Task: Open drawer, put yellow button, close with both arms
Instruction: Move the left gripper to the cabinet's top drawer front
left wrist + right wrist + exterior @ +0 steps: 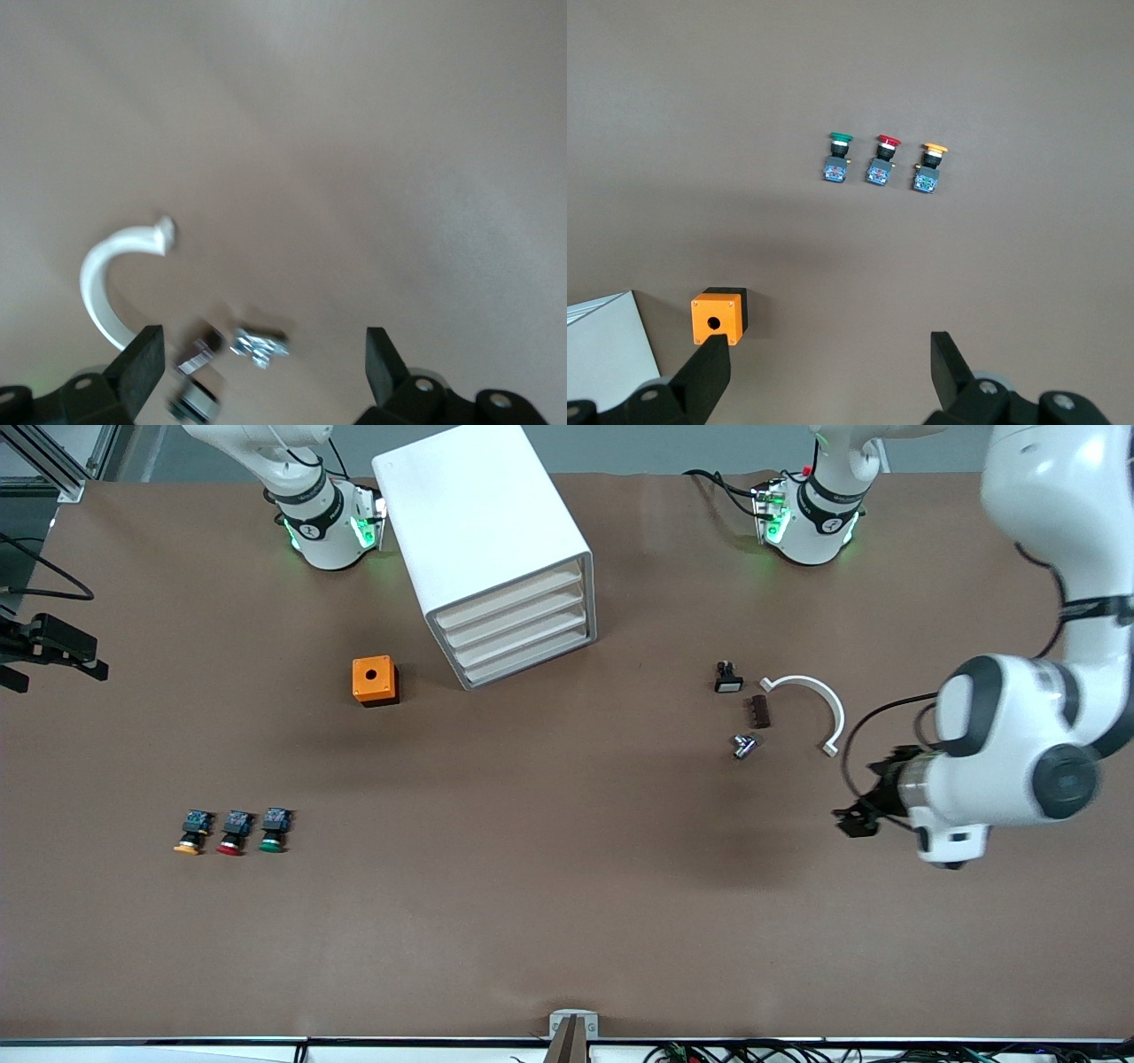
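Note:
The white cabinet (483,522) stands between the two arm bases. Its top drawer (511,597) and the three lower ones are closed. The yellow button (190,834) lies cap toward the front camera, at the right arm's end of a row of three; it also shows in the right wrist view (929,168). My left gripper (856,816) is open and empty, low over the table near the left arm's end; its wrist view shows small parts between the fingers (142,361). My right gripper (828,381) is open and empty, high over the table, and shows at the left edge of the front view.
The red-capped button (233,833) and the green-capped one (275,831) lie beside the yellow one. An orange box (375,680) sits beside the cabinet. Near the left gripper lie a white curved piece (812,701), a brown block (760,710), a silver part (743,746) and a black-and-white part (728,677).

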Controlling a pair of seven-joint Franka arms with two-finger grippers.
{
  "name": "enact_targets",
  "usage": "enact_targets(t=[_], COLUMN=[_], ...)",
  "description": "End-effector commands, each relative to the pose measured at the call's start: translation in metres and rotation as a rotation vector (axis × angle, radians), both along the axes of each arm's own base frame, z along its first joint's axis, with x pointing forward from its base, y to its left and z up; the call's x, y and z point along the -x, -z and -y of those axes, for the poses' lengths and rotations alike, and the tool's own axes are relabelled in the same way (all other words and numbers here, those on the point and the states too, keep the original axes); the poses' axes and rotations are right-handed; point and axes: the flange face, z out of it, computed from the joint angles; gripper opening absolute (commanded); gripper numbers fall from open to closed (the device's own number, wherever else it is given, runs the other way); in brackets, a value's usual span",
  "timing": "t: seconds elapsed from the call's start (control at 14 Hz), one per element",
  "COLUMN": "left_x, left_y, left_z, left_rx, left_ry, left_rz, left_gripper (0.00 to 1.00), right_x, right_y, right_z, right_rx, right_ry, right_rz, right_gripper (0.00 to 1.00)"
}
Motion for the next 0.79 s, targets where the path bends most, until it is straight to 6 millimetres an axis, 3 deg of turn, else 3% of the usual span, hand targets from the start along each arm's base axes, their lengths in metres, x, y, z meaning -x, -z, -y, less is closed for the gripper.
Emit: enact_targets(t=[0.0, 0.29, 0.57, 0.71], left_x=[0.006, 0.026, 0.060, 0.078], left_y=[0.004, 0.019, 0.022, 0.021], left_z=[0.034, 0.085, 0.139, 0.178], left_rx=[0.008, 0.017, 0.037, 0.033], left_ry=[-0.207, -0.449, -0.521, -0.540], left_rz=[-0.137, -0.450, -0.730, -0.834], left_gripper=[1.00, 1.00, 1.00, 1.00], right_x=[0.005, 0.005, 0.004, 0.005], right_y=[-0.005, -0.005, -0.005, -0.004], right_z=[0.000, 0.000, 0.001, 0.004], right_rx=[0.001, 0.001, 0.001, -0.001], right_ry=[0.008, 0.008, 0.008, 0.014], right_rz=[0.013, 0.013, 0.011, 0.010], right_gripper=[1.00, 1.00, 1.00, 1.00])
